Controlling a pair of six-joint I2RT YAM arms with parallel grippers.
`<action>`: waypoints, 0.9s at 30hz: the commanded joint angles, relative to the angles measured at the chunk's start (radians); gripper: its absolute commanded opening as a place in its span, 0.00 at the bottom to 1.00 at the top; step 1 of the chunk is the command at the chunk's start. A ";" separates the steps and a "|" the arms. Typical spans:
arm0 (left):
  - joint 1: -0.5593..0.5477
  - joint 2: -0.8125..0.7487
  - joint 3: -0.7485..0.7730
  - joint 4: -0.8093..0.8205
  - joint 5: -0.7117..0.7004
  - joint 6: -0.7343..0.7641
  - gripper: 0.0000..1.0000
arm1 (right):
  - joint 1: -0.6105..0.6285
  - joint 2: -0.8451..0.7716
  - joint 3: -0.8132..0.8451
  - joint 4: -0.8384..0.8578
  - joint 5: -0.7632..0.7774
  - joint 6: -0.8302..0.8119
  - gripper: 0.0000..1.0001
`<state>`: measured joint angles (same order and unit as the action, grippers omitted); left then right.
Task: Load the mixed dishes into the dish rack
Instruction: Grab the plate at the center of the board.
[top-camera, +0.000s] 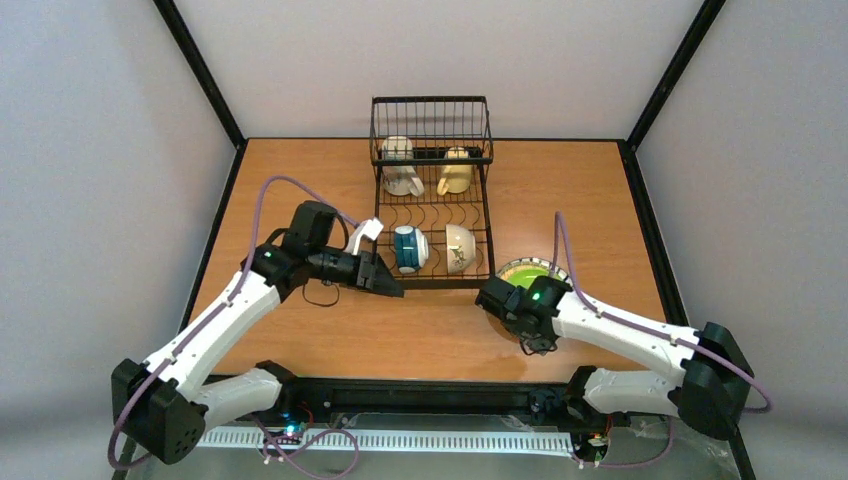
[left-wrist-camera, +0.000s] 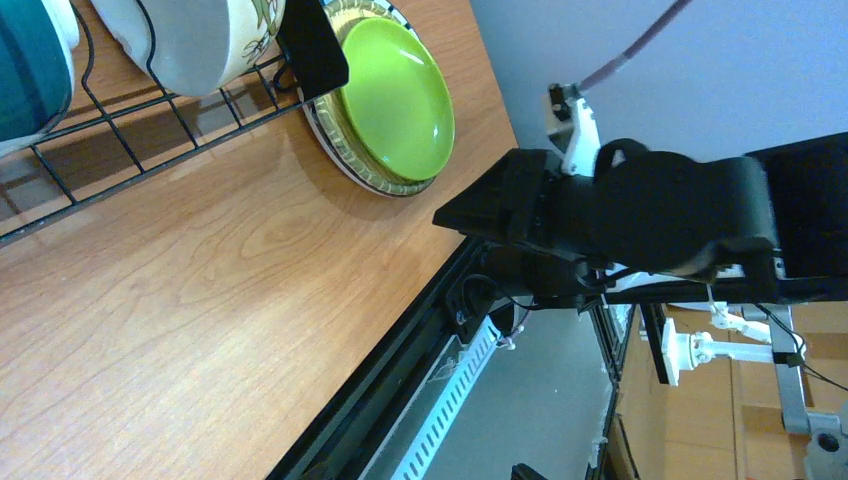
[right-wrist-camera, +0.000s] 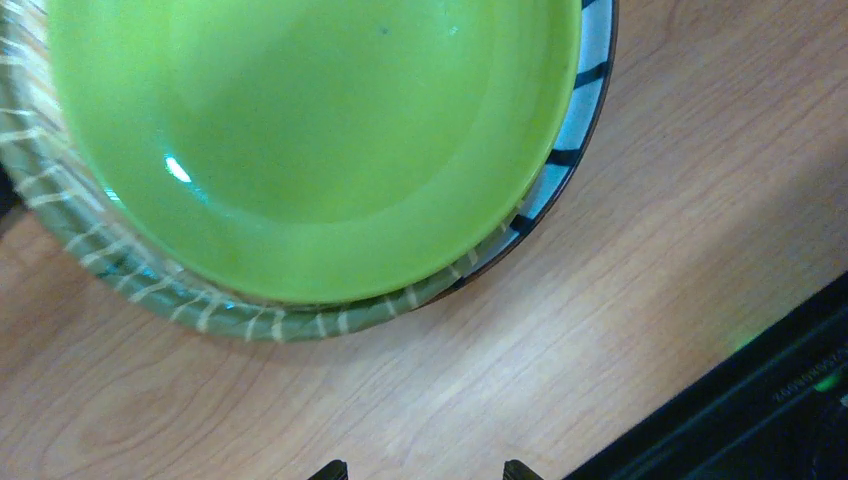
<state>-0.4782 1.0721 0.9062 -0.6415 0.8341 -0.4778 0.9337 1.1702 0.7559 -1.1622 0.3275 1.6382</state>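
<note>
Right of the dish rack (top-camera: 484, 215): lime-green plate (right-wrist-camera: 300, 130) sits on striped plate (right-wrist-camera: 560, 150) | right gripper (right-wrist-camera: 425, 470) over it, fingers (right-wrist-camera: 333, 468) apart | left gripper (top-camera: 388, 284) at rack's left side, cannot tell if open

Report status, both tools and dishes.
Right tool open at green plate, stacked on striped plate, unracked. Left tool by rack, state unclear. Mugs, bowls racked. Nothing blocking.

- The left arm (top-camera: 215, 325) rises from its base at the near left, bends at the elbow and reaches rightward
- The left gripper (top-camera: 385, 282) points right and slightly down; whether its jaws are parted is unclear
- The right arm (top-camera: 620, 328) stretches low and leftward from the near right
- The right gripper (top-camera: 497, 298) faces downward, its fingertips (right-wrist-camera: 335, 470) standing apart
</note>
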 joint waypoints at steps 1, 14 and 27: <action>-0.007 0.037 0.039 0.039 0.034 0.005 1.00 | 0.016 -0.039 0.081 -0.123 0.035 0.069 0.89; -0.102 0.200 0.071 0.150 -0.007 -0.027 1.00 | -0.342 -0.244 0.005 -0.018 0.127 -0.103 0.90; -0.149 0.316 0.044 0.304 -0.032 -0.108 1.00 | -0.654 -0.251 -0.095 0.224 0.031 -0.435 0.92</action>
<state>-0.6201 1.3689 0.9466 -0.4183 0.8112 -0.5468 0.3313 0.9356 0.6960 -1.0206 0.3836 1.3109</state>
